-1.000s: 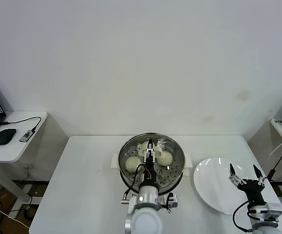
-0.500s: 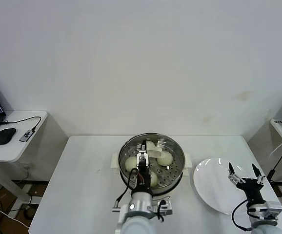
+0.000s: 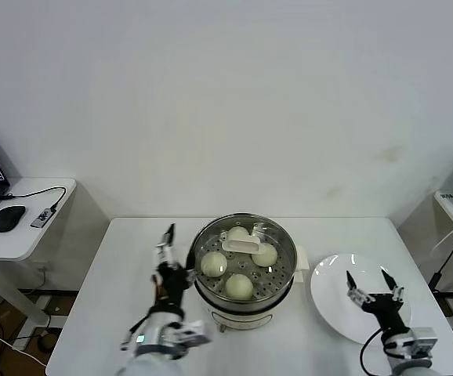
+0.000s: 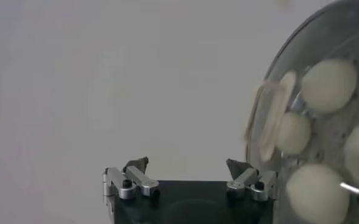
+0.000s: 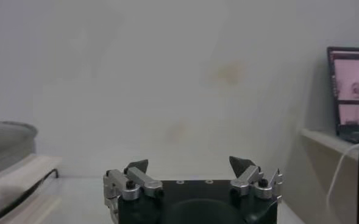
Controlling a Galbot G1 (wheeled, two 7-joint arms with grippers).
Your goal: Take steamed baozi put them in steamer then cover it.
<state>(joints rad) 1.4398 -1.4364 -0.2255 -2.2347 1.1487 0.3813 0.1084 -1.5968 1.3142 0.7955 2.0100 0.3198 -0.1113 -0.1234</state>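
on the far left i see a small side table [image 3: 23, 235] with a black mouse [image 3: 9, 220] on it. next comes the big white table [image 3: 125, 274]. my left gripper [image 3: 166, 249] is up over the white table, just beside the steamer's left side. its jaws are wide apart and hold nothing.

the steamer [image 3: 245, 262] sits in the middle of the white table. the cover [image 3: 242, 245] is on top of it, with its cream handle in the middle. through the glass i see four baozi [image 3: 239, 286] inside, lying on the tray with holes.

to the right is a white plate [image 3: 344, 301]. my right gripper [image 3: 371, 290] hangs over the plate's near side. its jaws are spread apart too, with nothing in them.
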